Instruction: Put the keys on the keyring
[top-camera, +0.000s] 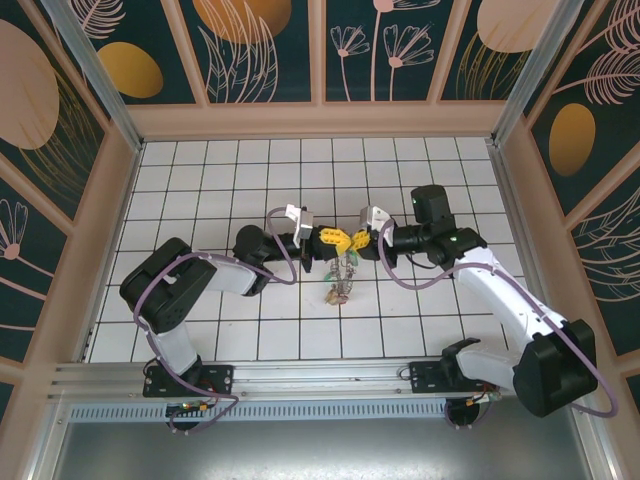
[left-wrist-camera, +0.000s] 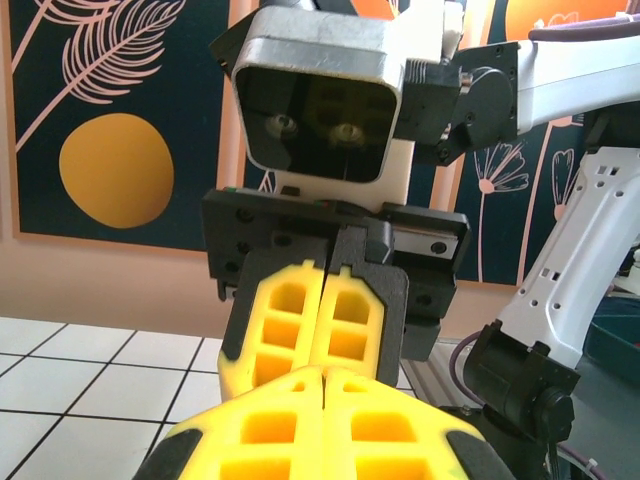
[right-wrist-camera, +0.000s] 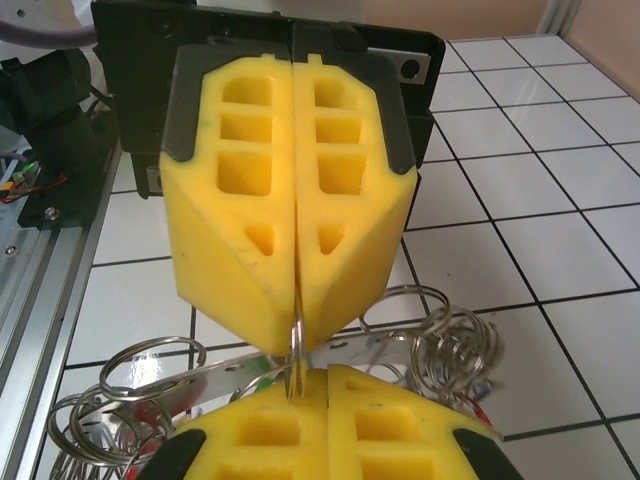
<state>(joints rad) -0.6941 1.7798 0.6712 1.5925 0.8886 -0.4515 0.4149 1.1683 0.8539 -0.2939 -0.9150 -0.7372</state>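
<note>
My two grippers meet tip to tip above the middle of the tiled floor, the left gripper (top-camera: 325, 240) and the right gripper (top-camera: 352, 240), both shut. In the right wrist view a thin wire keyring (right-wrist-camera: 297, 350) runs out of the shut seam of the left gripper (right-wrist-camera: 297, 335). It comes down on the tip of the left finger of the right gripper (right-wrist-camera: 327, 372), just beside its seam. Whether the right jaws pinch it I cannot tell. The keys (top-camera: 340, 285) hang in a bunch below the grippers. Flat key blades (right-wrist-camera: 190, 378) and small wire loops (right-wrist-camera: 450, 340) show under them. In the left wrist view the left gripper (left-wrist-camera: 325, 375) faces the shut right gripper (left-wrist-camera: 325, 320).
White tiled floor (top-camera: 220, 180) is walled on three sides by patterned panels (top-camera: 260, 50). An aluminium rail (top-camera: 300, 375) carrying both arm bases runs along the near edge. Purple cables (top-camera: 280, 250) loop beside each wrist.
</note>
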